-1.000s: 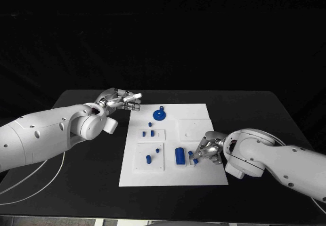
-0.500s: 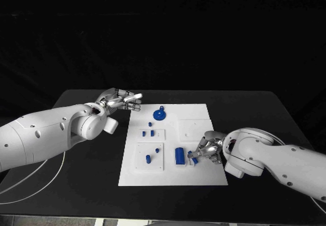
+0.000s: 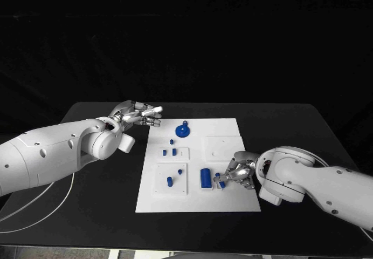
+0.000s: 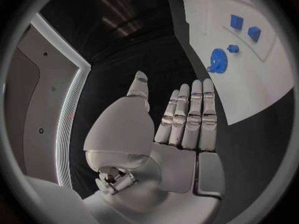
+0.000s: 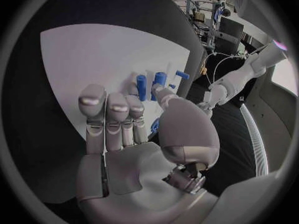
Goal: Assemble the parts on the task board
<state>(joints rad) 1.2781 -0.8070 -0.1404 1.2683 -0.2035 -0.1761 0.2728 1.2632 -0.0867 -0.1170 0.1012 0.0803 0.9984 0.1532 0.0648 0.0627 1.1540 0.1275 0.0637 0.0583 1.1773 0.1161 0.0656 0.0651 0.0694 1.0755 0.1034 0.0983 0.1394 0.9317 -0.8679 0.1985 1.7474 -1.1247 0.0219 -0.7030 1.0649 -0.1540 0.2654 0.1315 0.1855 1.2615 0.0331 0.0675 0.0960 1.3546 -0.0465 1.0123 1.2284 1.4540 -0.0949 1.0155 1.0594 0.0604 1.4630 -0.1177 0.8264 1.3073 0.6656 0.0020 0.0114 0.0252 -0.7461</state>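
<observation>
Nearest us, our silver right hand (image 3: 237, 175) pinches a small blue part (image 3: 221, 184) over the white task board (image 3: 233, 205), beside the upright blue cylinder (image 3: 206, 178). Next, likely seating it. Farther off, our left hand (image 3: 138, 115) hovers spread, holding nothing.

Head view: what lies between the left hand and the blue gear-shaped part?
Bare black table then the white task board's edge, between left hand and gear-shaped part.

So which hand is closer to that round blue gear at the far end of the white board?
The left hand. It sits just off the board's far left corner, beside the gear; the right hand is down at the near end.
</observation>
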